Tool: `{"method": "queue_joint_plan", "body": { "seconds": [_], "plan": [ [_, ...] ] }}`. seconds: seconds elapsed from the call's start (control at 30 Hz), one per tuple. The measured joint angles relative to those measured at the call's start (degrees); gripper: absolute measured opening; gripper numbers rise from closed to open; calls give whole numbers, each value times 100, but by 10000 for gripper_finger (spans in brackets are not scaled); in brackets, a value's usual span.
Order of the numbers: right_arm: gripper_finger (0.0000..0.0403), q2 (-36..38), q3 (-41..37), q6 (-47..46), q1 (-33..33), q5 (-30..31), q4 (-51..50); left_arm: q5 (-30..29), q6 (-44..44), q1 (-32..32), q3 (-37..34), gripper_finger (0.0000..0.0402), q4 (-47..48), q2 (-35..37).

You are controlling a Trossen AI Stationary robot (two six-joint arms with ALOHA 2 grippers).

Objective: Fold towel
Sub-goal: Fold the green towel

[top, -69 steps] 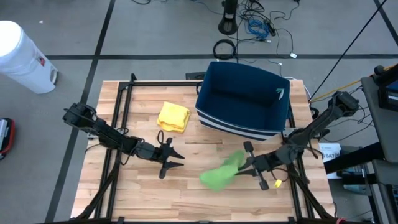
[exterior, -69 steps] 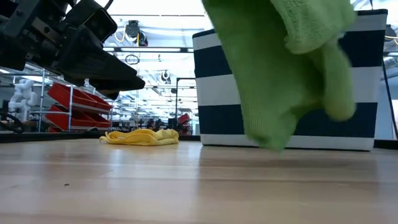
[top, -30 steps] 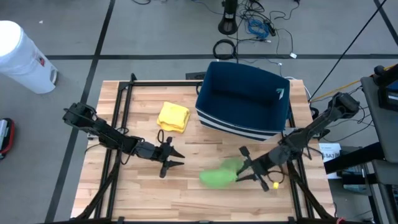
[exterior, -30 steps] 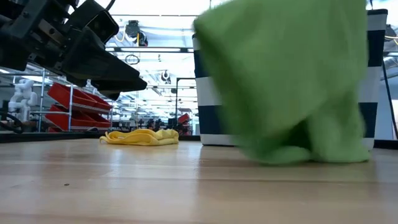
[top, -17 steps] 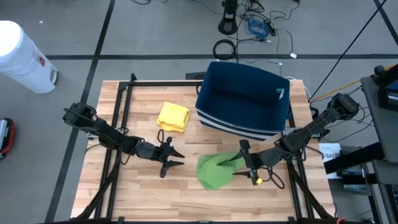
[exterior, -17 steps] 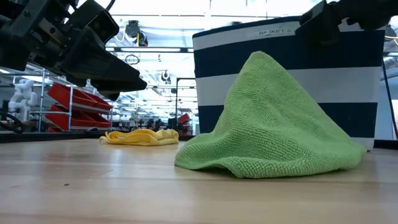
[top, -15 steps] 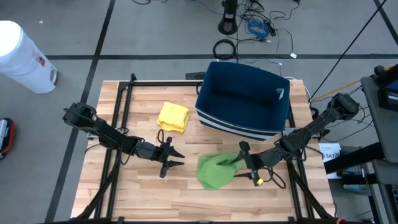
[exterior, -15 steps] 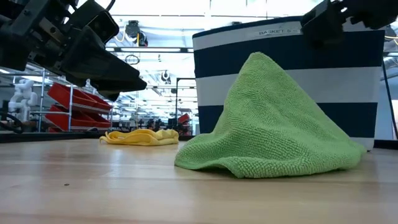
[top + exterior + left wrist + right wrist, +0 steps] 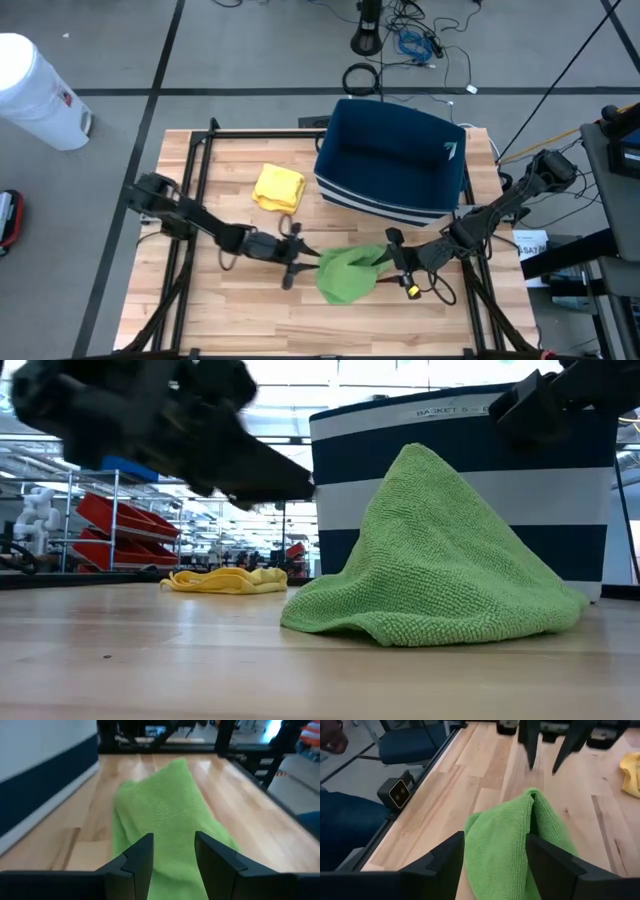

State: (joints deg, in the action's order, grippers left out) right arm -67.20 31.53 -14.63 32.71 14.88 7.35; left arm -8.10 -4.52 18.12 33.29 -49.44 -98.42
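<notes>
High view first: green towel (image 9: 346,276) heaped on the wooden table (image 9: 230,310) toward the near edge, just in front of the navy basket (image 9: 392,160). Crumpled, not flat; long axis roughly across the table, running from the left hand to the right hand. Seen from the low view, a soft peaked mound (image 9: 440,550) of looped microfibre, tip upward, hem spread on the boards.

Left hand (image 9: 306,262) right at the towel's left edge, fingers (image 9: 135,857) parted and straddling the cloth in the left wrist view, not clamped on it. Right hand (image 9: 391,262) at the towel's right side, fingers (image 9: 445,855) spread wide, cloth between them but let go.

Yellow cloth (image 9: 278,187) lying folded farther back, left of the basket, well apart. Basket with white stripes on its fabric walls standing directly behind the mound. White bin (image 9: 35,92) off the table on the floor.
</notes>
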Motion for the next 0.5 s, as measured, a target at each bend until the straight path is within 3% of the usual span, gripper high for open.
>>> {"method": "queue_joint_plan", "body": {
  "seconds": [0.17, 0.37, 0.5],
  "plan": [
    [196, -5, 0, -242, 41, 2, -110, 19, 23, -10, 891, 149, 121, -739],
    [196, -51, 0, -310, 46, 2, -199, -95, 31, 18, 1584, 167, 409, -1017],
    [196, -156, 0, -249, 46, 4, -198, -695, -116, 1, 1936, 203, 1132, -1115]
  ]
}}
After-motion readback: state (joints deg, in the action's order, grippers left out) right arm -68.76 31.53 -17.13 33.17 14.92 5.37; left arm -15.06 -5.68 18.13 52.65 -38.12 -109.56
